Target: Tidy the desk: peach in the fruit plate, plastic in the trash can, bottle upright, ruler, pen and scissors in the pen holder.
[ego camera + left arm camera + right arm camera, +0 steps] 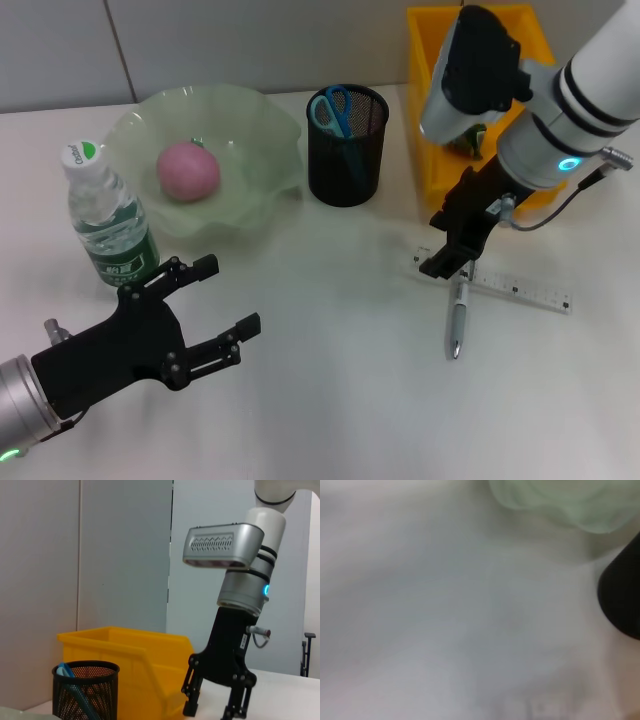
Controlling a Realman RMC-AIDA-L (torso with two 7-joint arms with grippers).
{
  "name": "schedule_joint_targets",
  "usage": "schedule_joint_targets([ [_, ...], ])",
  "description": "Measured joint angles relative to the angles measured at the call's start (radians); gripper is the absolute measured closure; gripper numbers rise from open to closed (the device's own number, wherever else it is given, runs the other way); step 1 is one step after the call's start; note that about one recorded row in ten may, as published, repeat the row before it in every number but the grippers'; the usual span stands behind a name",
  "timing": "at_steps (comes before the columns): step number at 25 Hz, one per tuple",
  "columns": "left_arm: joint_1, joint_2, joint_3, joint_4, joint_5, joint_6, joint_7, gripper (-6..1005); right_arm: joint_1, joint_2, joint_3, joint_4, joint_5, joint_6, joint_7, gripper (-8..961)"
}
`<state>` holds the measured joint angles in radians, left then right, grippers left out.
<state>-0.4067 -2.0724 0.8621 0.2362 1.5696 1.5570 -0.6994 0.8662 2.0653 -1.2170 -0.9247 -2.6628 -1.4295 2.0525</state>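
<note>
Under right gripper, pen top hidden

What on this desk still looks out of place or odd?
The pen and ruler lie loose on the table by the right gripper, outside the pen holder. The peach, upright bottle and scissors look in place.

Desk: a plain white tabletop fills the head view, evenly lit, with soft shadows.
Wall: pale grey panels stand directly behind the desk, split by a thin vertical seam.
Left wrist view: the same grey panelling, one dark vertical joint, and a lighter section to one side.
</note>
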Motion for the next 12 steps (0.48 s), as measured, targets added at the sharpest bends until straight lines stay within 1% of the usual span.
schedule_joint_targets([
  [2, 0.0, 0.0, 0.0, 0.0, -0.002, 0.0, 0.0, 157, 0.002, 0.005, -0.025, 0.018, 0.0, 0.021, 0.0, 338],
  [6, 0.0, 0.0, 0.0, 0.0, -0.003, 0.0, 0.0, 157, 0.007, 0.008, -0.042, 0.037, 0.0, 0.042, 0.0, 350],
  [12, 0.0, 0.001, 0.0, 0.0, -0.007, 0.002, 0.0, 157, 0.011, 0.009, -0.044, 0.054, 0.0, 0.073, 0.0, 367],
])
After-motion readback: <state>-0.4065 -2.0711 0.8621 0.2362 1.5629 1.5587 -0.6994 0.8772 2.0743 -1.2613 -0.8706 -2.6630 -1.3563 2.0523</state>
